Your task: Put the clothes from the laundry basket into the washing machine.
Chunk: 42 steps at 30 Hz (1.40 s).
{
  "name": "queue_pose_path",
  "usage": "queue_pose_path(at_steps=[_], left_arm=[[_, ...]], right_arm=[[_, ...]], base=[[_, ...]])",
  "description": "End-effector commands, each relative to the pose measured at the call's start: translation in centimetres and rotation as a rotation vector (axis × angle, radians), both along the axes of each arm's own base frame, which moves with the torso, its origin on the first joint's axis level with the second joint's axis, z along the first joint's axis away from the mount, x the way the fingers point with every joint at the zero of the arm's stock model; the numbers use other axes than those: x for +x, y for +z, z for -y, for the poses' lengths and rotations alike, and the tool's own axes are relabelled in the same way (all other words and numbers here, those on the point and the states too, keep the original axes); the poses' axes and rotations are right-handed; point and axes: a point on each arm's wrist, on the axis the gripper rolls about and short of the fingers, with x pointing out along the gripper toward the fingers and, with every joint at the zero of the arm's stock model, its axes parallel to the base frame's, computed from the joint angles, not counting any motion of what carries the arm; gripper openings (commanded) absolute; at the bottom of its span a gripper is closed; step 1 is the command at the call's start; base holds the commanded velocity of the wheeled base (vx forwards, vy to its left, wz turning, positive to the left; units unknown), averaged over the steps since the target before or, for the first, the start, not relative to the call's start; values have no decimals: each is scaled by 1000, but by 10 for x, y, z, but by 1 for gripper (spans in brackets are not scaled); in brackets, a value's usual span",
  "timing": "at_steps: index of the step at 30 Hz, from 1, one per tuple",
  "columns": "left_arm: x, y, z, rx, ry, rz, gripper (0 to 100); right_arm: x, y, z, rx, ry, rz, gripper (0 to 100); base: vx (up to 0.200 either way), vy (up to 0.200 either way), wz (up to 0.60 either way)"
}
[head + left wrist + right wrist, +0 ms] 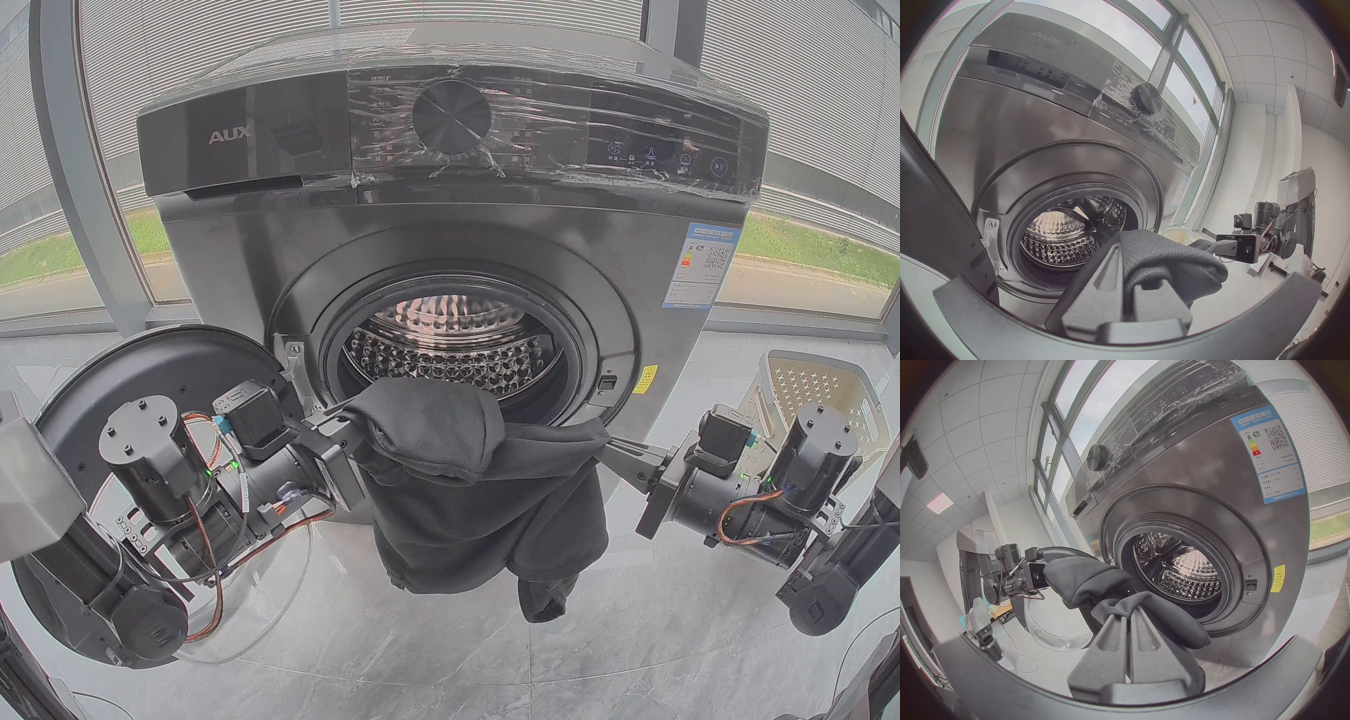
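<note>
Black garment (469, 487) is hanging between left gripper (349, 429) and right gripper (611, 457), both clamping it, at the drum (450, 342) rim; loading is underway, likely needing a push inward.

Washer (244, 253): dark grey metal casing, smooth, semi-gloss with a brushed sheen. Panel (562, 122): glossy black, wrapped in crinkled clear plastic film. Drum (450, 352): bright polished steel, embossed and perforated. Door (159, 375): dark smooth plastic ring around a clear glossy bowl. Garment (469, 487): black cloth, matt; fine mesh knit visible in the left wrist view. Basket (816, 384): cream plastic, matt, perforated. Floor (656, 637): pale stone-look tile, polished, reflective. Right gripper (1130, 615): fingers (1106, 655) of matt grey moulded plastic.
</note>
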Motion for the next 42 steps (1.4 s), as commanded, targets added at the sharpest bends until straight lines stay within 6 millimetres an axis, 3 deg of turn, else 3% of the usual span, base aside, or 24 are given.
queue_pose_path(at_steps=[1,6,9,20,29,33,38,42], left_arm=[[-2,2,1,-10,4,3,0],[-15,27,-8,-62,7,72,0],[-20,32,-11,-86,1,73,0],[-17,29,-12,-120,3,31,0],[-15,24,-10,-111,2,15,0],[-13,13,-5,-78,-3,-13,0],[-11,16,-2,-62,-5,22,0],[-8,12,0,-48,-3,18,0]], right_arm=[[-6,-5,2,-13,7,-20,0],[-16,8,12,7,-19,13,0],[-16,16,14,23,-45,33,0],[-4,2,13,6,-67,-3,0],[-7,0,10,0,-48,-12,0],[-6,-8,3,-15,-28,-37,0],[-2,-7,4,-10,-36,-31,0],[-9,-9,3,-29,-27,-37,0]], base=[[0,0,0],[0,0,0],[0,0,0],[0,0,0],[0,0,0],[0,0,0],[0,0,0],[0,0,0]])
